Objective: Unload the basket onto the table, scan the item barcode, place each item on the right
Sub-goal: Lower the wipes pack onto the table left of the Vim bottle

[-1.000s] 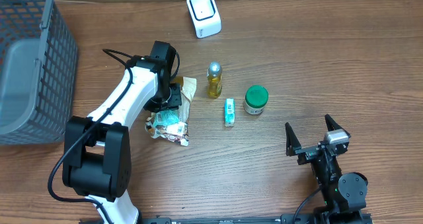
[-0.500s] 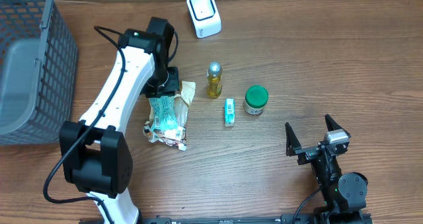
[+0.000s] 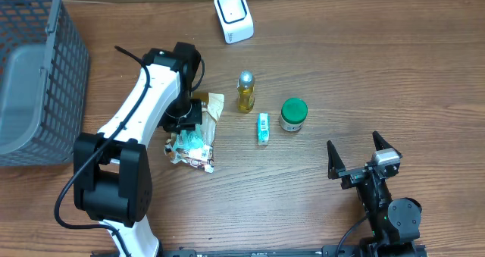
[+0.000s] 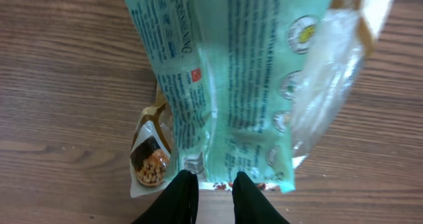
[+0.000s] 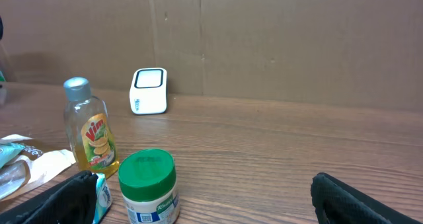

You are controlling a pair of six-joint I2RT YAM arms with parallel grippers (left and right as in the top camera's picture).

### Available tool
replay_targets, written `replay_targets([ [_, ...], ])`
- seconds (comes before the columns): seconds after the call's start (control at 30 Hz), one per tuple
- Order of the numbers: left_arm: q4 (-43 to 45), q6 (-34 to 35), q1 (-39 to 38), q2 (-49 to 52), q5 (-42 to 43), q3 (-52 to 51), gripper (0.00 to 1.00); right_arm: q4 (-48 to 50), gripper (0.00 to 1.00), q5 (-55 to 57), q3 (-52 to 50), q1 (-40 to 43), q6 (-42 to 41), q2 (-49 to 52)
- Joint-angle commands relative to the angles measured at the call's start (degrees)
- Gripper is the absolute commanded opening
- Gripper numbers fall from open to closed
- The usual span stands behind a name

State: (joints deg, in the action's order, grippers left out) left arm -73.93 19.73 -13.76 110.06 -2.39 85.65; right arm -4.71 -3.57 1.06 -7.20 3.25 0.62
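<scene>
Snack packet [image 4: 231,85] lies below the empty left tool [image 4: 210,192], fingers nearly together, beside the bottle [image 3: 245,92] on the bench [image 3: 341,75]. Slippery film could be dropped or folded, so the barcode is hidden from the scanner [image 3: 233,16]. Right tool [image 3: 356,168] is spread, idle.

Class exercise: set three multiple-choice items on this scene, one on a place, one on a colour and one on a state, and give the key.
1. Where on the table does the white scanner stand?
A at the near edge
B at the far edge, beyond the bottle
C at the right edge

2. What colour is the lid of the jar?
A red
B green
C white

3. How is the right gripper?
A open and empty
B shut on the jar
C shut on the bottle

Key: B, the overhead view shows it past the bottle; B, the lid is green in both views; A, its fingers are spread with nothing between them.
</scene>
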Motion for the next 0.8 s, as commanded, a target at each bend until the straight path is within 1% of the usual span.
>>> replay_targets([
  [0.0, 0.79, 1.09, 0.35, 0.20, -1.25, -1.75, 0.23, 0.22, 1.00, 0.48, -0.61, 0.20, 0.24, -0.39],
  [0.47, 5.03, 1.18, 0.35, 0.20, -1.25, -3.98, 0.23, 0.24, 1.00, 0.48, -0.61, 0.20, 0.24, -0.39],
  [0.77, 5.88, 1.70, 0.35, 0.20, -1.25, -5.18, 0.24, 0.22, 1.00, 0.48, -0.61, 0.20, 0.24, -0.39],
])
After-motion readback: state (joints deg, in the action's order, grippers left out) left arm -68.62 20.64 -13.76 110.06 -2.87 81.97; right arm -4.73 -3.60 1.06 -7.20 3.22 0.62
